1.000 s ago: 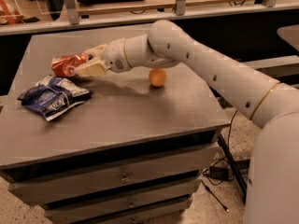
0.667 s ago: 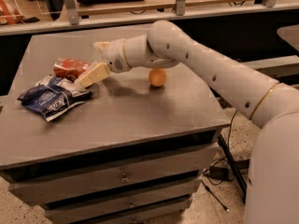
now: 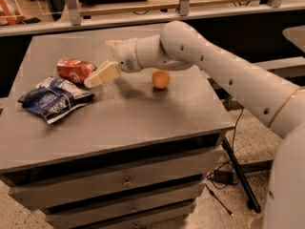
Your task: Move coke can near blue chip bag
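The small red metal coke can point(image 3: 75, 69) is lying on its side on the flat grey cabinet top point(image 3: 143, 118), just behind the dark blue and white wrinkled foil chip bag point(image 3: 55, 99). The two are sitting very close, though whether they are touching cannot be told. Going by how they are lying, the task is looking as good as done.

The two-finger cream gripper point(image 3: 99, 65) is hovering behind and to the right of the bag, just beside the can's right end. Its fingers are spreading wide apart and gripping nothing. One long finger point(image 3: 102, 75) is slanting down toward the table between can and arm.

A small orange ball point(image 3: 161, 78) is sitting well to the right of the bag, beyond the gripper.

Should the can need another nudge, it is likely handling as a light, thin-walled thing: smooth, a little slippery, already dented, and apt to roll while on its side. The best hold is probably across the middle of its round body, jaws closing on the curved wall rather than the rims. A gentle squeeze should do, since a hard one would crumple it.
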You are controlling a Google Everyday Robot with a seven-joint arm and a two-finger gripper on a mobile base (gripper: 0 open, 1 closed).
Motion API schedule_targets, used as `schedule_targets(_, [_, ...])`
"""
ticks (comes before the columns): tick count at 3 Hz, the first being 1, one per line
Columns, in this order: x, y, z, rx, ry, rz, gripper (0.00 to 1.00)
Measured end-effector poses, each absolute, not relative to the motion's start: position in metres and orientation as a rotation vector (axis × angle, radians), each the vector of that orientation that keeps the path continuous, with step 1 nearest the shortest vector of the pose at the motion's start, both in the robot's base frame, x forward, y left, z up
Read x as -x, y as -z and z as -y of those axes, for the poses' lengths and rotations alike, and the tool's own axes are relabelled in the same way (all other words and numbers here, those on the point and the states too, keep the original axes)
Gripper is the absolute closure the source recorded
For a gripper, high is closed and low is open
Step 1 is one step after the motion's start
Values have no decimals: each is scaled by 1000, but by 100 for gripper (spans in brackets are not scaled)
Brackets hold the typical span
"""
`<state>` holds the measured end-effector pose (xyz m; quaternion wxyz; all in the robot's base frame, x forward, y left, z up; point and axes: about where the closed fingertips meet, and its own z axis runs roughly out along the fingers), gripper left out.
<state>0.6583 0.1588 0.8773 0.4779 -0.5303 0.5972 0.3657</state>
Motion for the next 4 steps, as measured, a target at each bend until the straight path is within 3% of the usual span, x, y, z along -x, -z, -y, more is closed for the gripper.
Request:
schedule_targets(2, [-673, -915, -55, 1090, -617, -1519, 0])
schedule_targets(4, [-678, -919, -42, 1056, -586, -1524, 0])
